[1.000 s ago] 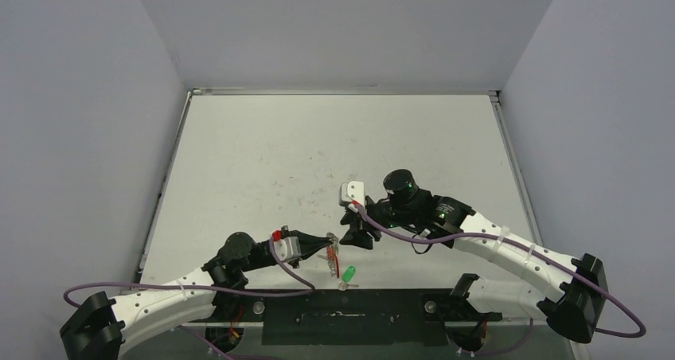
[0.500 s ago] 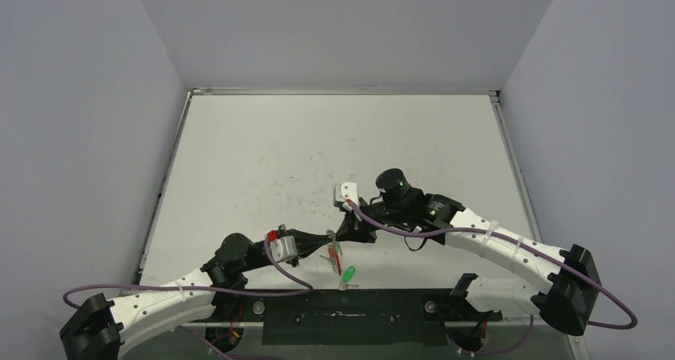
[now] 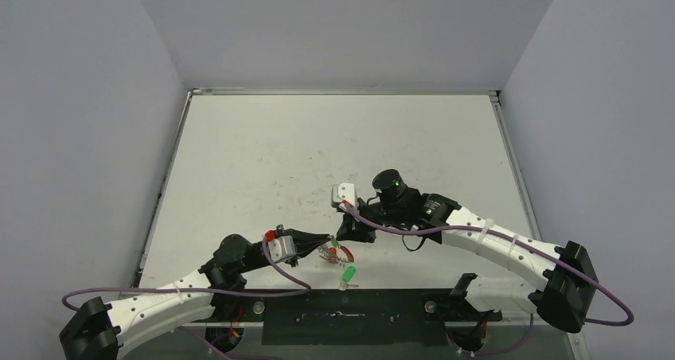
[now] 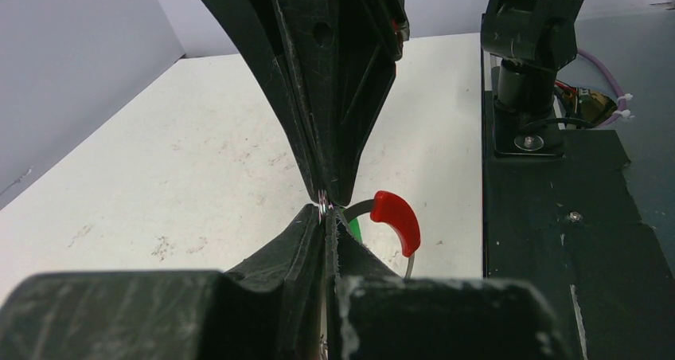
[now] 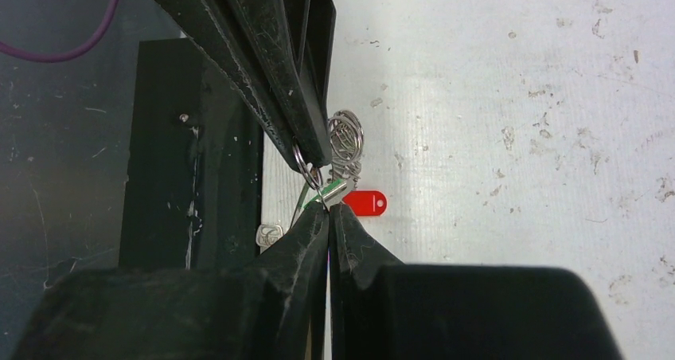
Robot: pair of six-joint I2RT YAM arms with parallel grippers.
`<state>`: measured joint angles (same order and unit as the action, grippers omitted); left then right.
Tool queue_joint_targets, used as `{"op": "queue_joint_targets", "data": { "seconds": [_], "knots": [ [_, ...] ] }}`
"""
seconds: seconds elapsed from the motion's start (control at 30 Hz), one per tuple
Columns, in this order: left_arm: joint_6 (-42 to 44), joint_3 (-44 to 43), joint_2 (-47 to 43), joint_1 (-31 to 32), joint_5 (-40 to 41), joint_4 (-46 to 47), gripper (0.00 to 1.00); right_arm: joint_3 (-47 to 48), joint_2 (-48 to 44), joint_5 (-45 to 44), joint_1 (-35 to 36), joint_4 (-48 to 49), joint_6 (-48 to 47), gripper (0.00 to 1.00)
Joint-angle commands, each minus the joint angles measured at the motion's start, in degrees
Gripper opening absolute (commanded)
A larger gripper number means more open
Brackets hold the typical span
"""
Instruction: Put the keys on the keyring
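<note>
Nearest the bases one green-headed key (image 3: 348,275) lies on the counter (image 3: 263,161), and just beyond it the left pincer (image 4: 322,209) is clamped on the keyring (image 4: 396,219), where the right pincer (image 5: 328,207), pressed together, pinches the second key (image 3: 335,242).

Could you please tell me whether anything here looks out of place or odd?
Nothing looks spilled or damaged. One green-headed key lies loose on the table beside the black base plate, apart from the keyring that the left claw pinches. Its surface is scuffed and speckled.
</note>
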<state>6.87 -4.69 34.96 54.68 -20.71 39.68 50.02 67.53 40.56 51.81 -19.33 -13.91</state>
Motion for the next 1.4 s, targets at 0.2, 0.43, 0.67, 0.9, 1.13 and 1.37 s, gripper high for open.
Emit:
{"op": "queue_joint_targets", "data": {
  "seconds": [0.2,0.43,0.67,0.9,1.13,1.37],
  "knots": [
    [-0.3,-0.4,-0.7,0.3,0.5,3.4,0.0,1.0,3.1,1.8,-0.4,1.7,-0.7,0.0],
    [-0.7,-0.4,0.4,0.3,0.0,4.0,0.0,-0.5,1.7,2.2,-0.1,5.5,1.0,0.22],
    [-1.1,-0.4,0.6,0.3,-0.5,4.3,0.0,-3.5,-2.9,0.7,-0.3,9.4,0.6,0.47],
    [-1.4,-0.5,0.6,0.3,-0.8,4.3,0.0,-4.2,-3.2,4.4,-0.3,13.2,0.9,0.44],
    [-1.4,-0.5,0.3,0.3,-0.9,4.3,0.0,-4.4,-0.2,5.8,-0.1,15.5,1.6,0.36],
    [-1.5,-0.5,0.0,0.3,-0.9,4.0,0.0,-4.3,1.2,6.4,-0.3,16.3,1.4,0.02]
  ]
}}
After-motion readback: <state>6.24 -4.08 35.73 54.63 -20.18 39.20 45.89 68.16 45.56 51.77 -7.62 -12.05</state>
